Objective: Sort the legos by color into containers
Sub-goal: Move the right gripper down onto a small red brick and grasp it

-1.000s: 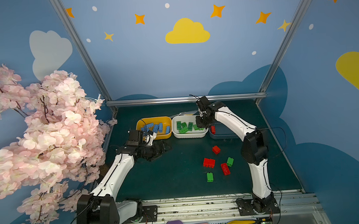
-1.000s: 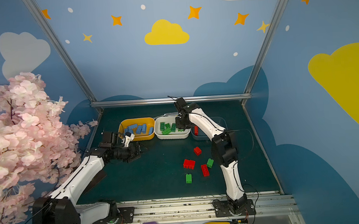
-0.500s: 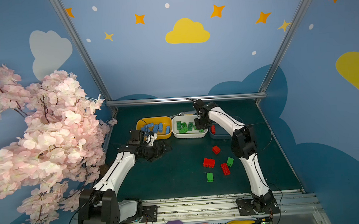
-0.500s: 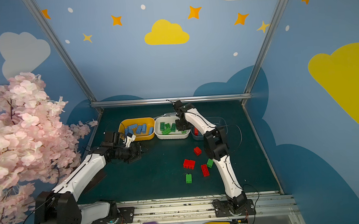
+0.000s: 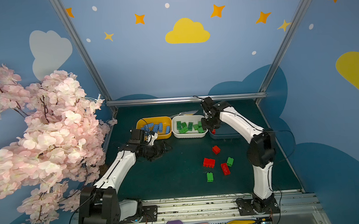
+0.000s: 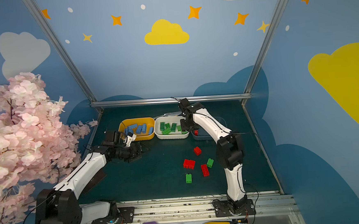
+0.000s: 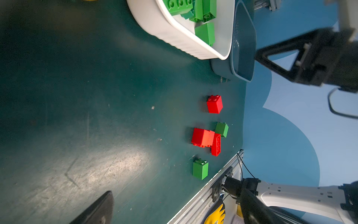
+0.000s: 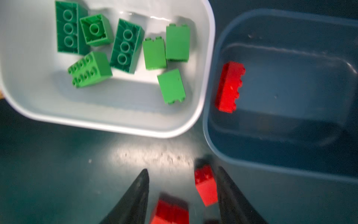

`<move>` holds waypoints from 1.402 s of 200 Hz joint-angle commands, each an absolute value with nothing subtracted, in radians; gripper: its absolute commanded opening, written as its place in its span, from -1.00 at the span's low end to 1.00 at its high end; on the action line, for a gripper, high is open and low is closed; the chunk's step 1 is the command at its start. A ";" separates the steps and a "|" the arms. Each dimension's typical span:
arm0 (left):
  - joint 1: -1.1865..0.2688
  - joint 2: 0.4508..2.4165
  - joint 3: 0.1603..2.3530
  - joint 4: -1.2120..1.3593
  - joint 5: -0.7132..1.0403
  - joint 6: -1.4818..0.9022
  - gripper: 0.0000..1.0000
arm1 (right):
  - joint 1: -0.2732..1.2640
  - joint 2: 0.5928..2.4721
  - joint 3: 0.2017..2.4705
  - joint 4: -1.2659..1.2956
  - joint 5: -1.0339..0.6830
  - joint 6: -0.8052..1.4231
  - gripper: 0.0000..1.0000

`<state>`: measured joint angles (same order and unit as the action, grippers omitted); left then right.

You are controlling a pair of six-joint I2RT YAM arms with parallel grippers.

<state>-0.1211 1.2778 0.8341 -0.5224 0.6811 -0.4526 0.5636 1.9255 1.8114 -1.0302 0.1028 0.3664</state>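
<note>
Tub (image 5: 229,135) (blue-grey) part hidden behind R arm (image 5: 239,121) | R pincer (image 8: 182,169) part-open, empty, blurry | L pincer (image 5: 163,149) wide, empty

The shallow white plastic tub (image 5: 189,135) holds green studded bricks (image 5: 184,128). Just left of it, a yellow-orange tub (image 5: 164,136) holds light blue bricks (image 5: 157,127). Just right of it, a dark blue-grey tub (image 8: 290,93) holds one long red brick (image 8: 229,87). In front of it, three loose red bricks (image 5: 209,163) and two loose green bricks (image 5: 210,176) lie on the table (image 5: 174,181).
</note>
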 commanded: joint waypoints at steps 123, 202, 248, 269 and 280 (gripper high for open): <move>-0.163 1.308 0.857 -0.500 0.685 -0.450 1.00 | 0.829 1.494 1.125 -0.720 -0.089 0.943 0.25; -0.170 1.274 0.792 -0.482 0.672 -0.456 1.00 | 0.877 1.561 1.013 -0.675 -0.045 1.175 0.32; -0.170 1.263 0.785 -0.483 0.660 -0.457 0.99 | 0.876 1.666 1.048 -0.648 -0.042 1.128 0.34; -0.171 1.258 0.782 -0.486 0.654 -0.457 0.99 | 0.875 1.703 1.075 -0.656 -0.037 1.102 0.35; -0.170 1.256 0.780 -0.488 0.653 -0.456 1.00 | 0.874 1.712 1.086 -0.656 -0.024 1.088 0.35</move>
